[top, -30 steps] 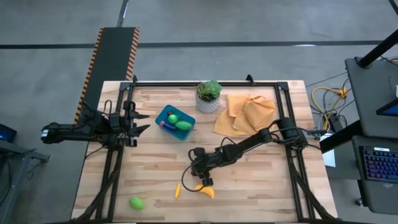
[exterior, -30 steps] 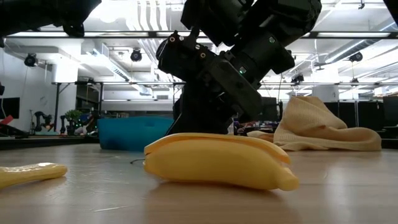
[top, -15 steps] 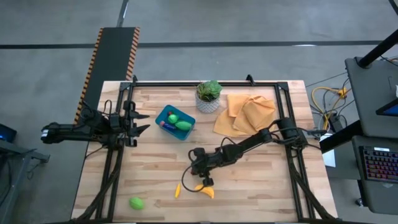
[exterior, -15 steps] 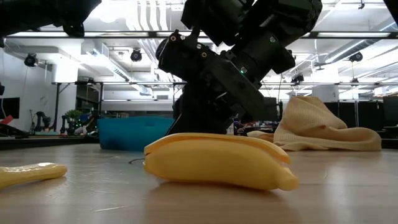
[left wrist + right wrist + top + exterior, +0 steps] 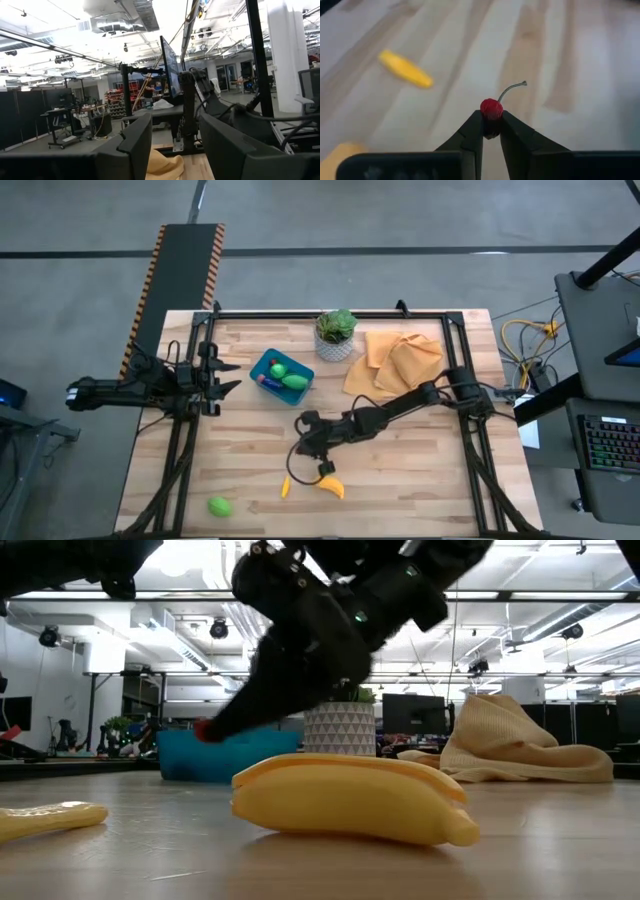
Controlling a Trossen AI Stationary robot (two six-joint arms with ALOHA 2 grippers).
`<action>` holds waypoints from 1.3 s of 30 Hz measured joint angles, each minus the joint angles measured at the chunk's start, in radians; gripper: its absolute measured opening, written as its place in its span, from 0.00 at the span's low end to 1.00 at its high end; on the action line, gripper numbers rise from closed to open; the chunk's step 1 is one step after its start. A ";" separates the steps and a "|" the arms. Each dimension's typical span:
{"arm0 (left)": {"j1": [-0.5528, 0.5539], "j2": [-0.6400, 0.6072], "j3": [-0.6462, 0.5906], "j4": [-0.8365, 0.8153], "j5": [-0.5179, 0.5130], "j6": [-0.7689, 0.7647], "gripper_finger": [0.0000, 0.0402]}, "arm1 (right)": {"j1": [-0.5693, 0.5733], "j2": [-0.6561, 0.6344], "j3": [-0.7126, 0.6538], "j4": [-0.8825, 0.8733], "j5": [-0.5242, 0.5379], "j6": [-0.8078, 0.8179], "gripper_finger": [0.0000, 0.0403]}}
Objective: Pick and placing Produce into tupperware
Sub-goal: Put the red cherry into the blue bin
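Observation:
My right gripper (image 5: pixel 299 448) (image 5: pixel 205 730) hovers over the table's middle, left of the yellow banana (image 5: pixel 332 487) (image 5: pixel 350 795), and is shut on a tiny red cherry (image 5: pixel 491 108) with a thin stem. The blue-teal tupperware (image 5: pixel 281 376) (image 5: pixel 215 755) sits farther back and holds green pieces and a small purple-red one. A small orange-yellow piece (image 5: pixel 285 485) (image 5: pixel 405 70) and a green round piece (image 5: pixel 219 506) lie near the table's near edge. My left gripper (image 5: pixel 225 380) (image 5: pixel 175 150) waits open at the table's left edge. My right gripper pinches the cherry's round red body (image 5: pixel 491 109) between its two fingertips (image 5: pixel 475 131). The fingers slant down toward the table's left. The cherry is lifted clear of the table, and its stem (image 5: pixel 512 90) sticks out past the fingertips.
A leafy plant in a white pot (image 5: pixel 336 335) (image 5: pixel 343 728) stands at the far edge beside the tupperware. An orange-yellow cloth (image 5: pixel 395 363) (image 5: pixel 520 745) lies crumpled at the far right. Bare wood lies between the banana and the tupperware.
My right gripper has risen from the table behind the banana, swung toward the table's left and toward the tupperware, and tipped its fingers leftward. The red cherry has come up with it, lifted clear of the wood.

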 joint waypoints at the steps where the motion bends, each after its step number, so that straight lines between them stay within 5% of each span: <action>1: 0.000 0.000 0.000 0.000 0.000 0.000 0.38 | -0.008 -0.002 0.011 -0.013 0.010 -0.018 0.12; 21: 0.000 0.000 0.000 -0.001 0.002 0.000 0.38 | -0.249 -0.005 0.245 -0.202 0.028 -0.174 0.12; 39: 0.000 0.000 0.000 -0.002 0.005 0.000 0.38 | -0.368 -0.005 0.269 -0.334 0.026 -0.026 0.12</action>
